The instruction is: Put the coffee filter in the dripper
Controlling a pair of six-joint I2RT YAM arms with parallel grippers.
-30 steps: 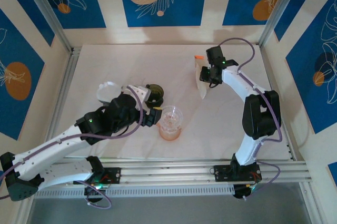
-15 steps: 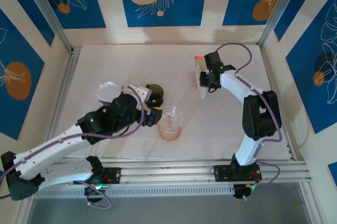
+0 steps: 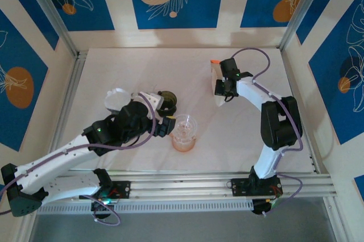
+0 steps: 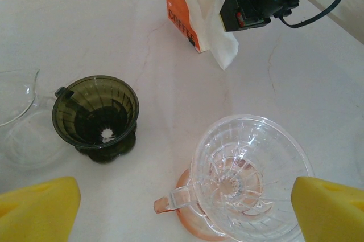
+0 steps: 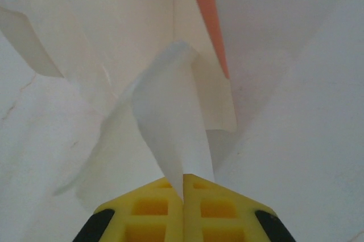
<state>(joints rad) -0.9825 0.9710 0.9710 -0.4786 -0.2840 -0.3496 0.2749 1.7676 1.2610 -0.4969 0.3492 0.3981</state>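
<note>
A clear glass dripper sits on a pinkish base at the table's middle, its handle toward the left arm. My left gripper hovers open just short of it, yellow pads wide on either side. At the back right, my right gripper is shut on a white paper coffee filter pinched at its tip. The filter hangs by the orange-edged filter package.
A dark green dripper stands left of the clear one. A clear glass vessel lies further left. Metal frame rails border the white table.
The right gripper has lowered slightly over the filter package, holding the filter. The left arm has stayed still.
</note>
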